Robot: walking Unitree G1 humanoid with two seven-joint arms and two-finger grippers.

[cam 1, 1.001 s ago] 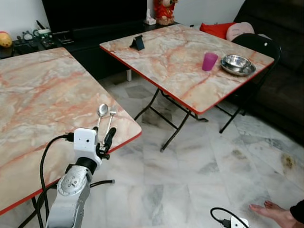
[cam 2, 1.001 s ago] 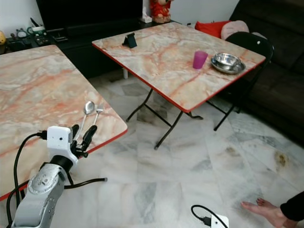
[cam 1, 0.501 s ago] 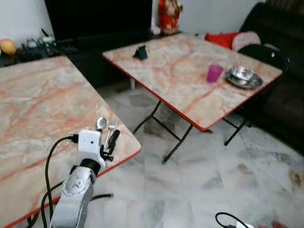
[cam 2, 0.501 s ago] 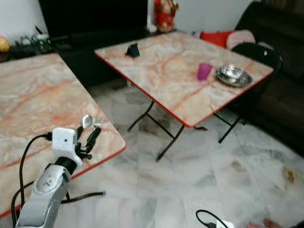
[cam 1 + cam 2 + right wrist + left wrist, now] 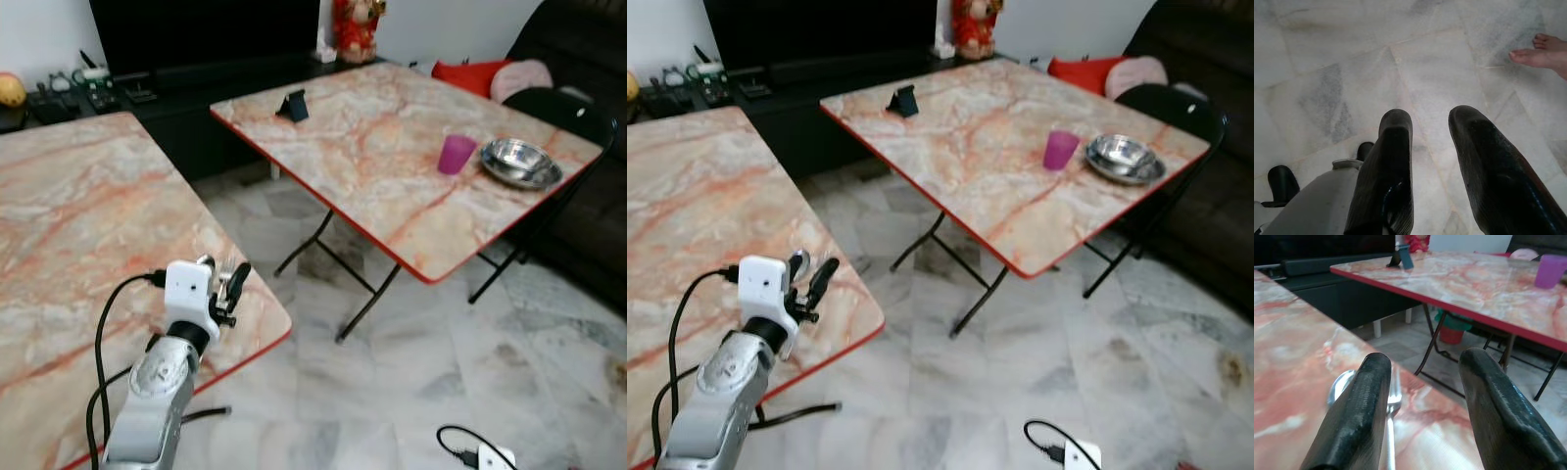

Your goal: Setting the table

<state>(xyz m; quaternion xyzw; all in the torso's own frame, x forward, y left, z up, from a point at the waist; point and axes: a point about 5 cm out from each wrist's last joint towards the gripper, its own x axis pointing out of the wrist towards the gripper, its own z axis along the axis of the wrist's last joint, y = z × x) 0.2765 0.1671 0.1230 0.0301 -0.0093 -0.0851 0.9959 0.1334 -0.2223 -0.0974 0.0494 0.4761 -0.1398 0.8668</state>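
spoon (image 5: pixel 1341 386) and fork (image 5: pixel 1392 404) partly hidden behind left gripper's (image 5: pixel 1422 396) finger

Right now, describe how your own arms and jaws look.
The left arm is silver metal with a white boxy wrist block and a looping black cable. The left gripper has two long, matte black, ribbed, round-tipped fingers. The right gripper has the same black fingers on a grey housing.

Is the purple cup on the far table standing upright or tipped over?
Upright. The purple cup stands on its base on the far table, mouth upward, beside the metal bowl.
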